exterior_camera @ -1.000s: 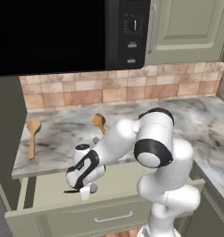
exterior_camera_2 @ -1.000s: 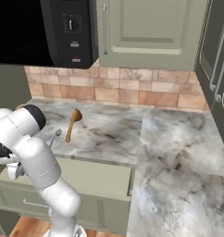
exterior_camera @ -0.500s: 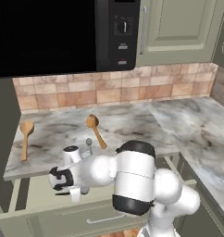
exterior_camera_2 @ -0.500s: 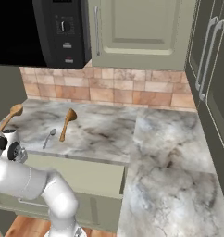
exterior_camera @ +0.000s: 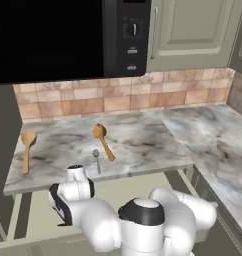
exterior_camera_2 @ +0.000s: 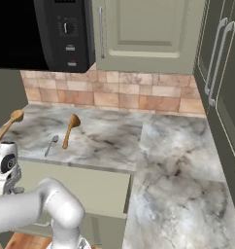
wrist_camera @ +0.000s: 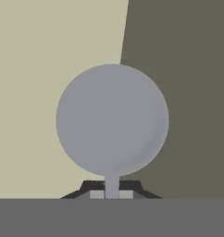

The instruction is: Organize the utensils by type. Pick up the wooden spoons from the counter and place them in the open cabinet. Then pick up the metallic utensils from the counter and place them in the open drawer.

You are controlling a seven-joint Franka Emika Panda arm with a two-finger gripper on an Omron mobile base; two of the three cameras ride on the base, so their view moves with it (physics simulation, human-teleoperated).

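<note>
The gripper (wrist_camera: 112, 193) is clenched on the thin stem of a grey round disc (wrist_camera: 112, 120), low over the drawer (exterior_camera: 35, 220). Just beyond it on the counter (exterior_camera: 143, 145) lies the metal spoon (exterior_camera: 96, 159), with wooden spoons (exterior_camera: 104, 141) flanking.

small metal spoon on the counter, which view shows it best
The left base view: the metal spoon lies whole on the counter, just left of a wooden spoon. The right base view shows it nearly as well.
</note>
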